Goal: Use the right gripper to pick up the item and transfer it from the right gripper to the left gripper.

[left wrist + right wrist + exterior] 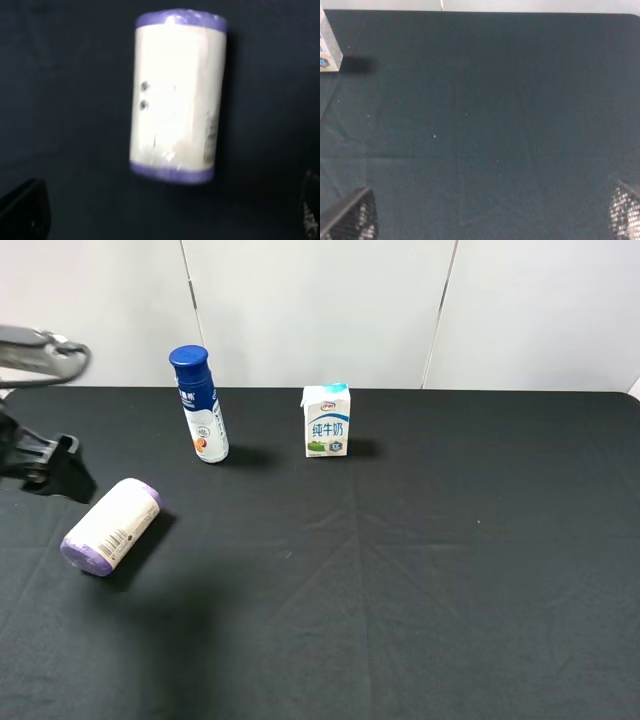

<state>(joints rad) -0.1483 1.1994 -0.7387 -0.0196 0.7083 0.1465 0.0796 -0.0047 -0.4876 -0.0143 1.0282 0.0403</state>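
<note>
- Three containers rest on the black tablecloth (420, 570) in the high view: the item (110, 527), a taller blue-capped bottle (200, 405) and a small milk carton (326, 421).
- The item lies on its side at about nine o'clock of the table, its lilac ends pointing roughly toward one and seven o'clock, barcode label facing up.
- Nothing touches the item; cloth shows all around it.
- The blue-capped bottle stands upright at about eleven o'clock, well apart from the item.
- The milk carton stands upright at about twelve o'clock, beside the bottle but clear of it.
- The left gripper (45, 462) sits at the nine o'clock edge of the high view, near the item's upper end but apart from it; only part of it shows there.
- In the left wrist view the item (176, 95) fills the middle, blurred, with two dark fingertips (24, 209) at the lower corners, spread wide; the jaws look released and hold nothing.
- The right gripper (490, 220) cannot be seen in the high view.
- In the right wrist view its two mesh-textured fingertips (351, 220) sit at the lower corners over bare cloth, jaws released and empty.
- The milk carton's corner (327, 47) shows at about ten o'clock in that view, casting a short shadow.
</note>
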